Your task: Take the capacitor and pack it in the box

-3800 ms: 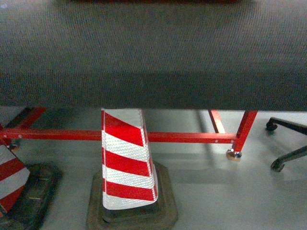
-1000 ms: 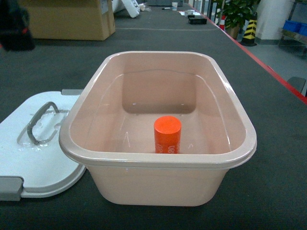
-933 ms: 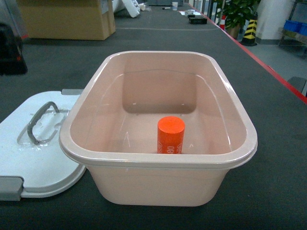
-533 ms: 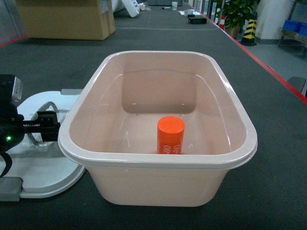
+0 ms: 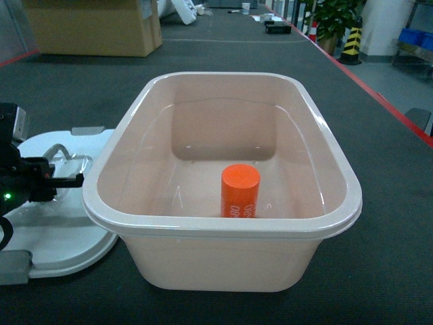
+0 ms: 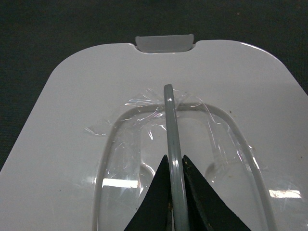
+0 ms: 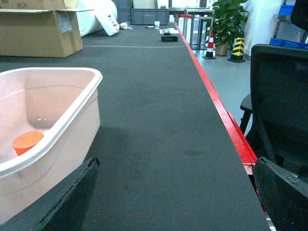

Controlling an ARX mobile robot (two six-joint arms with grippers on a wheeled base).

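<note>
The box (image 5: pixel 223 261), a pale peach tub, stands open in the middle of the dark mat. The orange capacitor (image 5: pixel 240 190) stands upright inside it, towards the near wall. The white lid (image 5: pixel 61 237) lies to the box's left. My left gripper (image 5: pixel 76 180) is shut on the lid's grey loop handle (image 6: pixel 168 110), and in the left wrist view the handle runs between the black fingers (image 6: pixel 156 192). The grey latch (image 6: pixel 164 42) is at the lid's far edge. My right gripper (image 7: pixel 175 192) is open over bare mat, to the right of the box (image 7: pixel 57 110), and does not show in the head view.
A brown cardboard carton (image 5: pixel 95 27) stands at the back left. The table's red edge (image 5: pixel 379 95) runs along the right. Beside it is a black office chair (image 7: pixel 281 96). A plant (image 5: pixel 335 17) and blue crates (image 5: pixel 413 37) are far back.
My left gripper came down from the upper left and shut on the lid's handle. The lid has since shifted a little to the left. Box and capacitor stayed put.
</note>
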